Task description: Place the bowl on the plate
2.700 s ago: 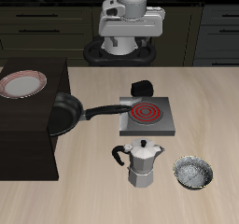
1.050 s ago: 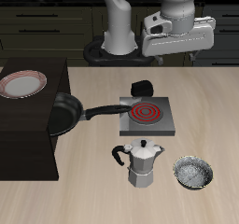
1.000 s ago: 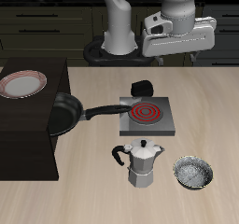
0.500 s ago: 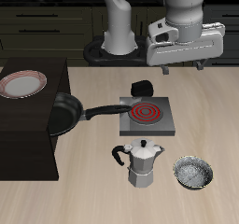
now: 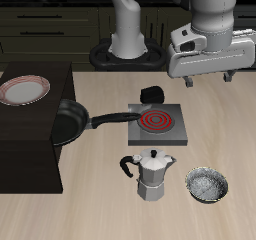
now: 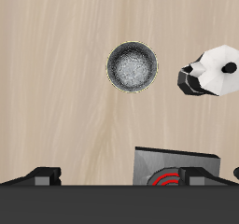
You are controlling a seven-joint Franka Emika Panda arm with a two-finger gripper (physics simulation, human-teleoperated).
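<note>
Two task things sit well apart in the exterior view: we see the bowl [image 5: 207,185] on the table near its front edge, just beside the moka pot [image 5: 150,174], and the plate [image 5: 24,90] up on the dark raised counter [image 5: 35,134] at the left side of the scene, while the gripper [image 5: 208,76] hangs high above the table, holding nothing. From the wrist view we look straight down on the bowl [image 6: 133,67], which suggests we are lining up over it for a grasp; the fingers [image 6: 45,174] stand wide apart and empty, with the stove burner [image 6: 177,167] showing between them.
</note>
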